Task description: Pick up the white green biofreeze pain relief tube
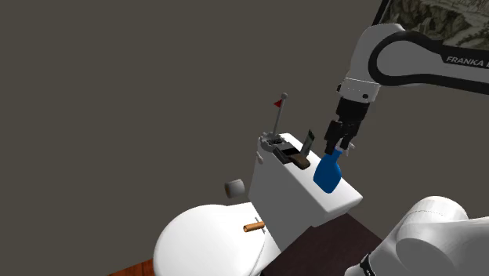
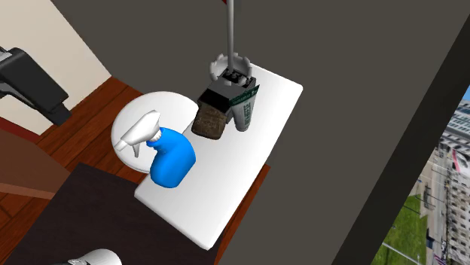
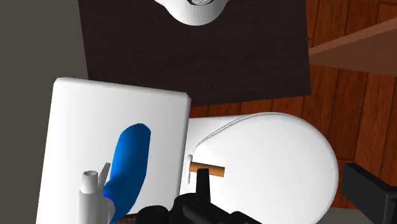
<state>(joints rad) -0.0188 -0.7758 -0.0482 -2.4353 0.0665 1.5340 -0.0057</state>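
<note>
Reading print on the tube (image 2: 246, 105) takes the second exterior view; the shoulder view shows the hand (image 1: 338, 147), state unclear.

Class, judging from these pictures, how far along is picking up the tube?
Done: nothing yet; the tube sits on the toilet tank, untouched. In hand: the gripper hangs to the toilet-lid side of the blue spray bottle beside it. Left: reach the tube, grasp, lift.

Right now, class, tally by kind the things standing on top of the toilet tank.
Spray bottle: 1
Tube: 1
Brown block: 1
Pole on a stand: 1
Total: 4
</note>
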